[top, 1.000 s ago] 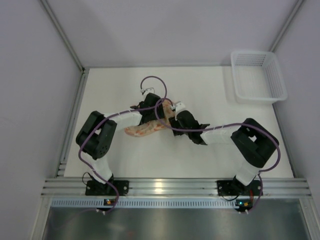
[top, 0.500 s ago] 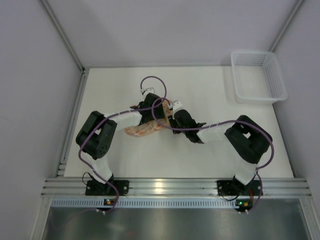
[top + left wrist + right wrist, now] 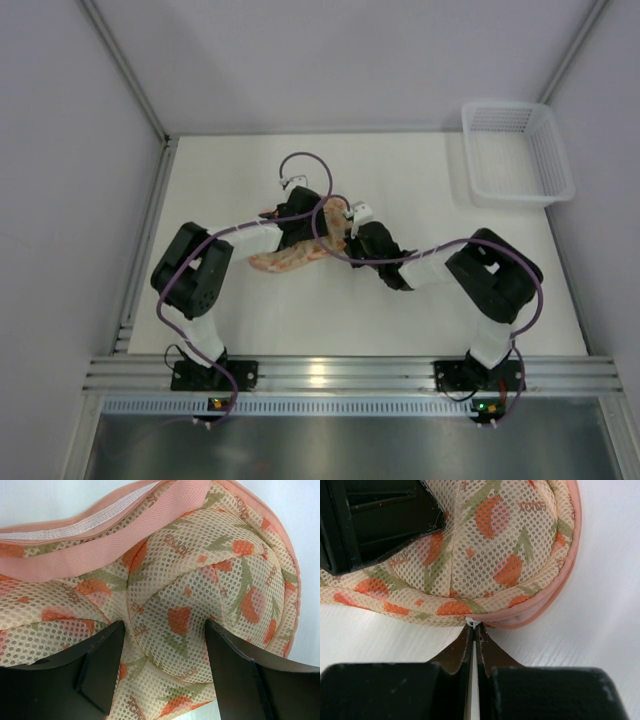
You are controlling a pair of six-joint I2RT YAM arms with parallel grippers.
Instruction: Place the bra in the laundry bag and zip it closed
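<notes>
The laundry bag (image 3: 288, 258), an orange-pink patterned mesh pouch with a pink rim, lies mid-table. The bra is hidden from every view. My left gripper (image 3: 164, 645) stands open on the bag's (image 3: 200, 570) domed top. Its two dark fingers (image 3: 102, 665) press into the mesh either side of a bulge, below the pink strap (image 3: 125, 535). My right gripper (image 3: 474, 628) is at the bag's (image 3: 495, 555) near rim, shut on the small white zipper pull (image 3: 472, 623). To the right of the pull, the pink zipper seam (image 3: 540, 605) gapes slightly. From above, both grippers (image 3: 300, 215) (image 3: 350, 232) meet over the bag.
A white plastic mesh basket (image 3: 515, 150) stands at the back right corner. White walls close the table on the left, back and right. The left gripper's black body (image 3: 370, 520) fills the upper left of the right wrist view.
My right gripper has gone from partly open to shut on the zipper pull, and its arm has edged left toward the bag. The left gripper has stayed put.
</notes>
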